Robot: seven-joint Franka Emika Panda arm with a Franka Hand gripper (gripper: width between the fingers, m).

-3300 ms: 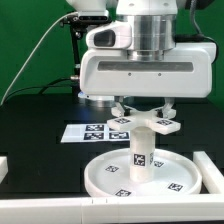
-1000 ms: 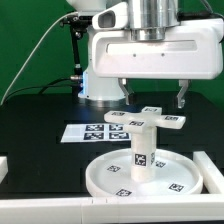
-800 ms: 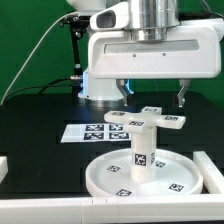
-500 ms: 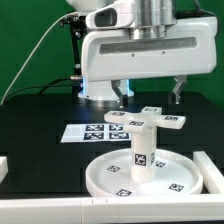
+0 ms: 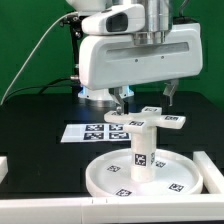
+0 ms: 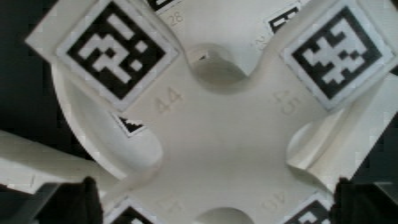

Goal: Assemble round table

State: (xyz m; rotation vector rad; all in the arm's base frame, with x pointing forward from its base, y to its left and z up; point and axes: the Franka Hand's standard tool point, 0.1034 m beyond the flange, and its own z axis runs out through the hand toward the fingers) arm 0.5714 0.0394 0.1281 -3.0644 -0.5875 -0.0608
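Exterior view, upper centre of the frame: gripper (image 5: 145, 94) lifted off the foot piece (image 5: 151, 120) over the past few seconds, jaws at full spread, nothing between them. Foot piece left behind at mid-frame, perched flat across the top of the short cylindrical leg (image 5: 141, 155), itself upright on the hub of the round disc (image 5: 100, 182) in the lower centre. Reads as a return to grip and turn the foot again: likely the last part of the round table in place, built upside down, though tightness of the joint impossible to judge from here. Behind the stack, at centre left, marker board (image 5: 85, 131) flat on the black table (image 5: 35, 125). Wrist view: straight down on the same foot piece (image 6: 210, 120), filling the picture, dark fingertips (image 6: 75, 203) to either side and apart from it. Matte white plastic throughout, smooth and hard-looking; disc broad with a raised rim, leg a plain stub column, foot a flat hub with stubby arms branching out, arms and disc floor stickered with crisp black-and-white tags (image 6: 116, 48).
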